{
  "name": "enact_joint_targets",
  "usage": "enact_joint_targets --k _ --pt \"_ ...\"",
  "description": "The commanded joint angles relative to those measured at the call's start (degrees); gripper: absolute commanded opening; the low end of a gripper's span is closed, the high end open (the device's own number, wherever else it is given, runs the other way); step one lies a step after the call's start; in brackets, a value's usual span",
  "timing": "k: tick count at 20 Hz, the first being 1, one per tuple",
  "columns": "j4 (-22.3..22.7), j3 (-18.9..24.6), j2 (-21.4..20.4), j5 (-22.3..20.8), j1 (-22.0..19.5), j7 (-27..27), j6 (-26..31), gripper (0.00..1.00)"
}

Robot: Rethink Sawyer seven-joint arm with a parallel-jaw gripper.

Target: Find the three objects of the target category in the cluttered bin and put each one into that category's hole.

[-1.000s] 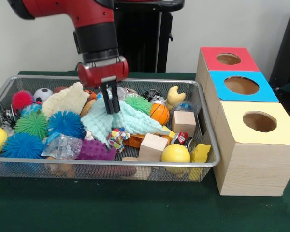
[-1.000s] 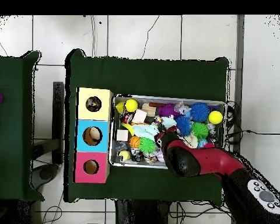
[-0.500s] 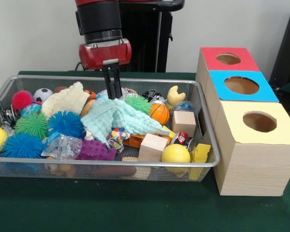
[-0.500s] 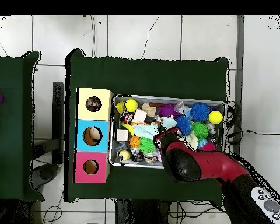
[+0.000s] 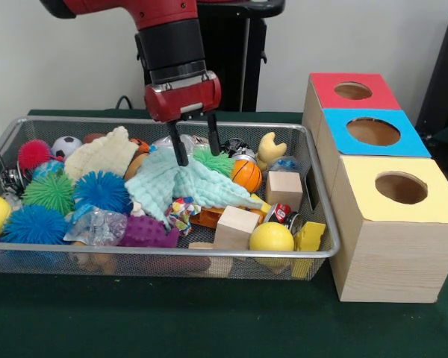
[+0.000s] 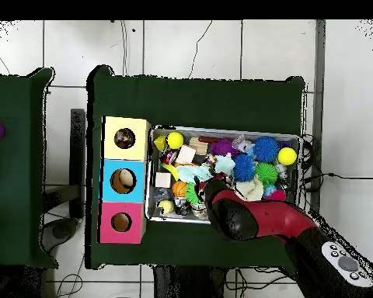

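Right over the middle of the wire bin [image 5: 313,252], that's where my claw [image 5: 193,145] hangs, fingers spread wide with nothing between them, tips pointing down at a slant. Directly beneath the tips lies the mint-green cloth [image 5: 181,185], rumpled into a low peak that rises almost to the fingertip on the left as the front camera sees it, while the other fingertip sits above the green spiky ball [image 5: 213,160] just beside the cloth. I can't tell whether either tip is touching fabric or only hovering over it. The cloth sprawls across the heap, its long run going from that peak out toward the boxes' side of the bin, past the orange basketball [image 5: 247,174] to the wooden blocks [image 5: 237,226]. Which category I'm hunting isn't shown, so I judge the cloth the likely thing, since I'm centred on it. The holes wait off to one side: red box [image 5: 353,91], blue box [image 5: 373,132], yellow box [image 5: 400,188], in a row hard against the bin's end on the green table [image 5: 209,321]. So the move turns on one fact: the peak is below me and a touch to one side, not squarely between my fingers. From overhead my arm hides the cloth's peak, so I'm trusting the front camera for that offset.
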Motion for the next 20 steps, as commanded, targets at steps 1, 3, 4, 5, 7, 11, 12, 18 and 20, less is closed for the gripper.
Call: enact_joint_targets --k 1,3,4,5,7,11,12,18,20 --pt "-4.0 -0.5 3.0 0.2 0.6 8.7 -1.7 1.0" --pt "-3.9 -0.7 2.7 0.5 0.6 8.9 -1.6 1.0" --pt "-3.8 -0.6 2.7 0.5 0.5 8.9 -1.5 1.0" --pt "-3.7 -0.4 2.8 0.5 0.2 8.9 -1.6 1.0" --pt "-3.7 -0.1 3.2 0.4 -0.2 8.8 -1.8 1.0" --pt "-3.9 0.5 4.1 0.2 -1.3 8.4 -1.9 1.0" --pt "-3.9 0.7 3.9 0.3 -1.5 8.3 -1.7 1.0" --pt "-4.1 1.4 2.3 1.6 -1.3 8.8 -0.9 1.0" --pt "-4.0 1.6 1.4 2.1 -1.0 9.1 -0.7 1.0"
